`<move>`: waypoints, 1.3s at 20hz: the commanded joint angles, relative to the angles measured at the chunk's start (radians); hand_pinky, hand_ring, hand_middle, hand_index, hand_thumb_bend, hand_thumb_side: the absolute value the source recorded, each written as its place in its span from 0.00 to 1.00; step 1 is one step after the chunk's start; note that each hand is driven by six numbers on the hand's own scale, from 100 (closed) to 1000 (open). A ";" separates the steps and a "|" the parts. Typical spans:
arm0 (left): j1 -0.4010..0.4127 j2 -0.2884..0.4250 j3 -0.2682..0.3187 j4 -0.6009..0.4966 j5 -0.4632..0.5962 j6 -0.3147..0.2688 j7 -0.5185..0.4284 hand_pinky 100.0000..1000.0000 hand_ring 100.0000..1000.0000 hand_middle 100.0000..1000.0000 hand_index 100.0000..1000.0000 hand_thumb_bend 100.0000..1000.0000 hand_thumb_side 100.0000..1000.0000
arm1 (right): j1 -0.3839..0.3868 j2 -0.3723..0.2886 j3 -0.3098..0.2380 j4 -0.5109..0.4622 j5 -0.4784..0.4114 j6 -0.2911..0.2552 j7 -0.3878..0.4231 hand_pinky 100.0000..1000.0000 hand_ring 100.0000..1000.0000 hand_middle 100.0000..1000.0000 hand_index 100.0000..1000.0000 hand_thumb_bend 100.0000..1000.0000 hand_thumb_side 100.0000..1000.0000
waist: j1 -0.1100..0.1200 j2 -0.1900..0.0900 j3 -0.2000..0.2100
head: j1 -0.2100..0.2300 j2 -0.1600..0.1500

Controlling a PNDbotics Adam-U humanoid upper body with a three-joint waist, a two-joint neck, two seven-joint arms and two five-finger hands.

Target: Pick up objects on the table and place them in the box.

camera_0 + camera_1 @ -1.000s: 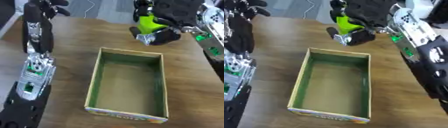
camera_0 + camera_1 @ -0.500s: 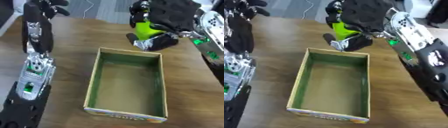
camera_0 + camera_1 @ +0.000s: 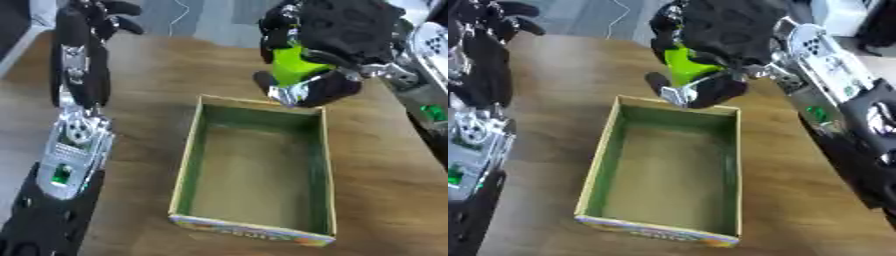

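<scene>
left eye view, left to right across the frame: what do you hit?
Left arm with the left hand at its top, fingers spread → box, open and nothing in it → right hand shut on a lime-green object, held over the box's far rim.

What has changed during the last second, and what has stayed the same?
The right hand, still curled round the bright green object, has moved only slightly and is now over the box's far edge. Nothing was released. The box remains empty and has not moved, and the left hand stays raised at the far left, holding nothing.
</scene>
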 commanded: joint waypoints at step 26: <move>-0.027 0.017 -0.002 0.027 0.018 -0.001 -0.013 0.41 0.56 0.59 0.67 0.54 0.97 | 0.011 0.037 0.000 -0.051 -0.200 0.094 0.073 0.00 0.91 0.98 1.00 0.00 1.00 | -0.005 -0.010 0.009 | 0.020 0.000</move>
